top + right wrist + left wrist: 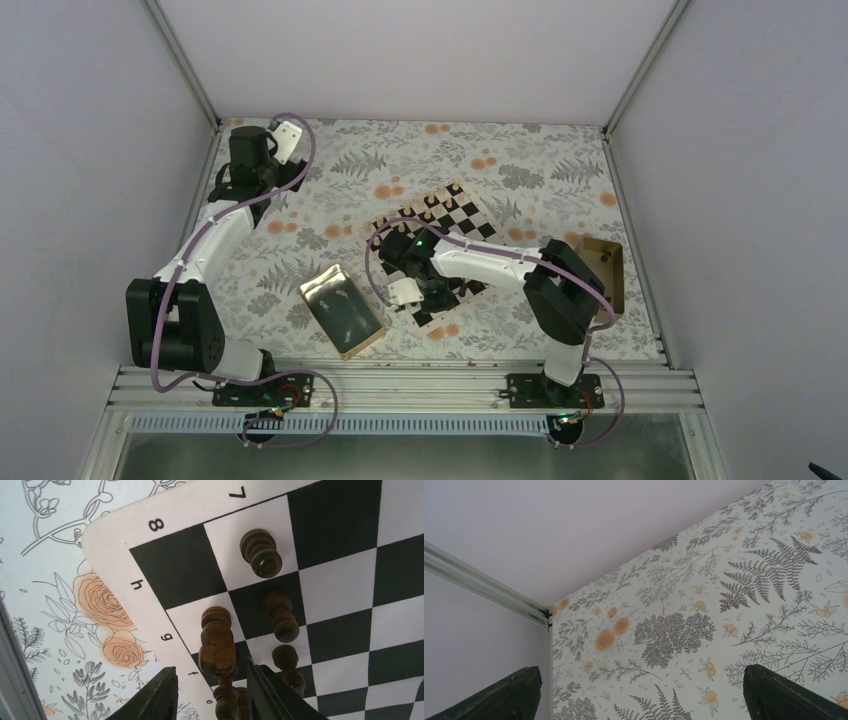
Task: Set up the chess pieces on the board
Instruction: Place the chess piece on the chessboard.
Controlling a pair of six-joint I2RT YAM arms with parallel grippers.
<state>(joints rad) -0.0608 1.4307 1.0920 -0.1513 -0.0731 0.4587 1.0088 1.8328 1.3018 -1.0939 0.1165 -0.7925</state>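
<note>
The board (345, 565) fills the right wrist view, its h8 corner at the upper left. Three dark chess pieces (261, 552) stand in a row on the 7 rank. Another dark piece (217, 645) stands on g8, and one more (226, 702) stands just below it. My right gripper (210, 667) is open around these two, and a gap shows between the left finger (160, 695) and the wood. From above, the right gripper (435, 292) is low over the board's (462, 222) near-left side. My left gripper (640, 668) is open and holds nothing.
A shiny gold tray (342, 310) lies on the floral cloth left of the board, with a few small pieces in it. A tan open box (602, 268) sits at the right edge. The left arm (250, 160) reaches into the far left corner by the wall.
</note>
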